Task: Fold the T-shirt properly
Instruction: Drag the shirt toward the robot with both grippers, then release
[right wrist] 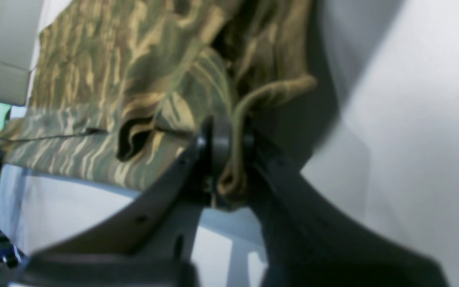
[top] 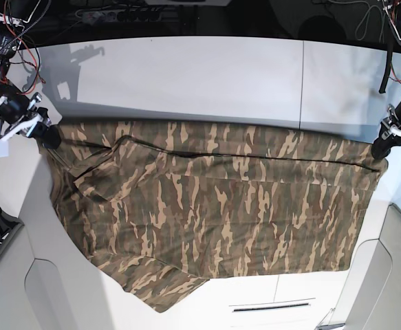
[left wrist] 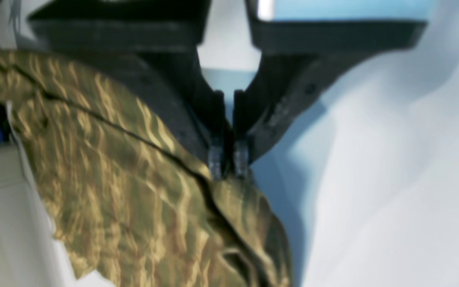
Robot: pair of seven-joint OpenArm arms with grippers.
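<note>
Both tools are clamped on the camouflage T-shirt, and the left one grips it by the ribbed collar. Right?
Not quite: the ribbed collar is in the right tool, as the right wrist view shows. The left tool pinches a plain edge of the T-shirt.

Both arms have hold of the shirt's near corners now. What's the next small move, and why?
Probably carry both corners together toward the far edge. The left gripper and right gripper each pinch the T-shirt at opposite ends of its near edge, stretched fairly straight. The body hangs from the raised grippers, so drawing it over would fold it in half.

The T-shirt hangs between both claws.
</note>
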